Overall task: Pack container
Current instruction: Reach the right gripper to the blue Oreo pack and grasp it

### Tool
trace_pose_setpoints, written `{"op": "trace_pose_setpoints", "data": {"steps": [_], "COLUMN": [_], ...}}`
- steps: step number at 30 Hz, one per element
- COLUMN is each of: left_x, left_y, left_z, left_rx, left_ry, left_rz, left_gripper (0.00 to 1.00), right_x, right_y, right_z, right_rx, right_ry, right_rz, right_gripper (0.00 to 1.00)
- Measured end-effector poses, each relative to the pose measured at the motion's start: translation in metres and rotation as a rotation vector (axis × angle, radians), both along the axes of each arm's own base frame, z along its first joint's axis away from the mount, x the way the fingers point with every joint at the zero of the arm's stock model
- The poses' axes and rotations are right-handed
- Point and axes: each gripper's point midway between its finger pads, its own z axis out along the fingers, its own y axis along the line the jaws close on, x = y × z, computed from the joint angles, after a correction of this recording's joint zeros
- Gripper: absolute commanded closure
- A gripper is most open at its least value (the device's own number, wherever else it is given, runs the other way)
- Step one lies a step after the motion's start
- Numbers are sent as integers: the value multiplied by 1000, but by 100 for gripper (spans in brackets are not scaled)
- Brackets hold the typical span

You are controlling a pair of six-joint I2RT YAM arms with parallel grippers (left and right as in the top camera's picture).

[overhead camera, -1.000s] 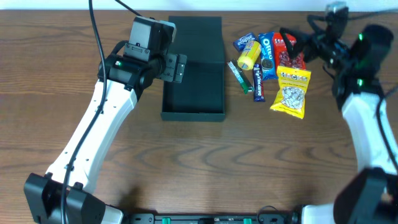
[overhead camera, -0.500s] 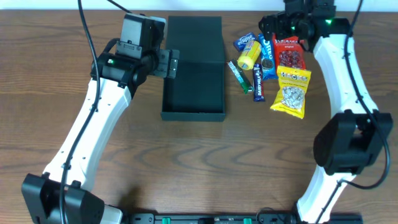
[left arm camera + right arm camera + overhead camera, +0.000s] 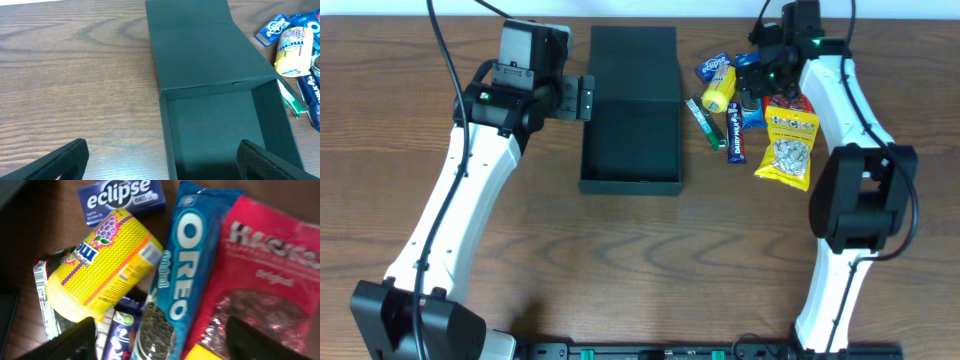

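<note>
Box (image 3: 630, 140) sits top centre of overhead frame, lid flipped back, nothing inside. Your right gripper (image 3: 160, 345) hangs spread over Oreo pack (image 3: 172, 280). Left gripper (image 3: 162, 167) spread at box's left edge. First pick, likely. Next: lower, pinch pack, carry to box.

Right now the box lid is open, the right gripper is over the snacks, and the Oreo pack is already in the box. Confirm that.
Wrong on the Oreo pack: it lies outside, beside the yellow tub, as the right wrist view shows. The container is open but empty; the right gripper is over the snacks.
</note>
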Motion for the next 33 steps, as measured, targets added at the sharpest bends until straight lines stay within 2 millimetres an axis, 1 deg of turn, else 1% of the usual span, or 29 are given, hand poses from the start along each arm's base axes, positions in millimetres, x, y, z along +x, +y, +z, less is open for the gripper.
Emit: {"op": "trace_pose_setpoints", "data": {"steps": [2, 5, 8, 11, 16, 18, 24, 28, 31, 33], "left_x": [0, 0, -1, -3, -3, -3, -3, -3, -3, -3], "left_y": [3, 3, 4, 4, 4, 4, 4, 4, 4, 4], "left_z": [0, -1, -2, -3, -3, -3, -3, -3, -4, -4], "left_rx": [0, 1, 2, 4, 5, 5, 5, 5, 5, 5], "left_ry": [1, 4, 11, 17, 21, 22, 22, 22, 22, 22], "left_rz": [6, 7, 7, 7, 7, 7, 7, 7, 7, 7], "left_gripper": [5, 5, 5, 5, 5, 5, 5, 5, 5, 5], "right_x": [-2, -6, -7, -6, 2, 7, 9, 6, 5, 5], "right_y": [4, 8, 4, -1, -4, -4, -5, -5, -6, -6], "right_z": [-9, -29, -43, -47, -48, -46, -46, -57, -65, -66], "right_rx": [-6, -15, -36, -55, -63, -63, -67, -71, -73, -74], "right_ry": [21, 63, 88, 91, 63, 43, 36, 57, 72, 73], "right_rz": [3, 10, -10, -37, -62, -68, -71, -70, -70, -71], "right_gripper": [23, 23, 23, 25, 35, 35, 36, 36, 41, 45]}}
